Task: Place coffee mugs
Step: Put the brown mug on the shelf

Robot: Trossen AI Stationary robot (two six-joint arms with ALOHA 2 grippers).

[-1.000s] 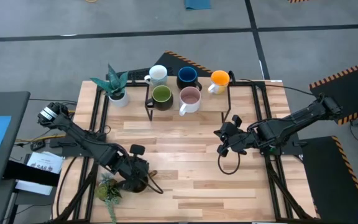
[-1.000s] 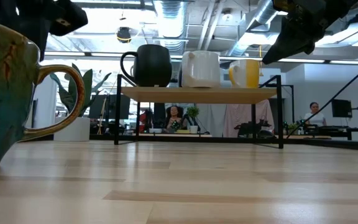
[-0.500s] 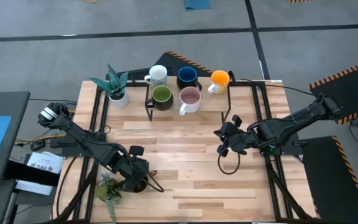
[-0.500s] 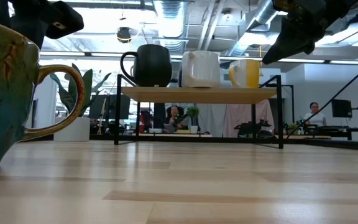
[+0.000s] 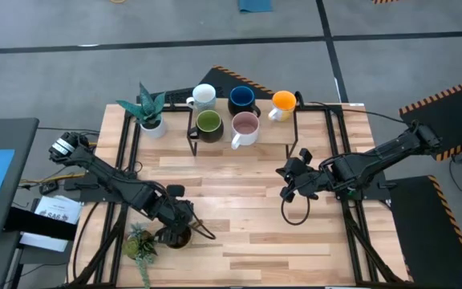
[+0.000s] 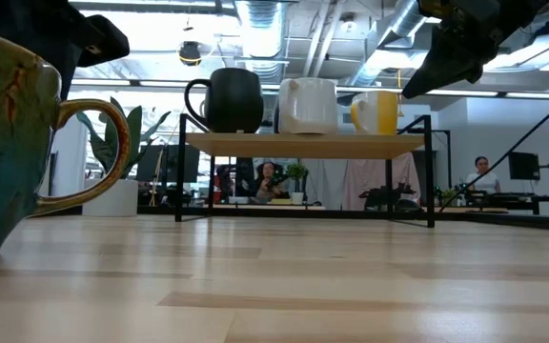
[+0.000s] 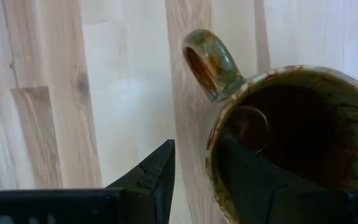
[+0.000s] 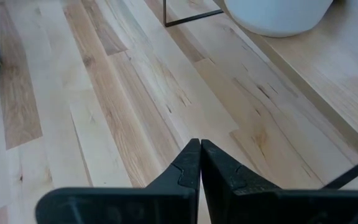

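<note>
Down at the front left of the wooden desk [image 5: 239, 225], the left claw [image 5: 179, 223] is over the brown mug [image 5: 175, 235]. Its two fingers are a little apart, with the mug's rim between them: one finger [image 7: 160, 180] is outside the wall and the other is inside the cup. The mug stands upright on the desk, just beside a small plant [image 5: 141, 245].

Five more mugs sit on the low shelf [image 5: 283, 135] at the back: white [image 5: 204, 96], dark blue [image 5: 241, 99], orange [image 5: 283, 102], olive green [image 5: 208, 124] and pink [image 5: 246, 126]. A bigger potted plant [image 5: 149, 112] stands to their left.

Over on the right, the right claw [image 5: 285, 181] hangs above the desk. Its fingers [image 8: 188, 165] are pressed together and hold nothing.
</note>
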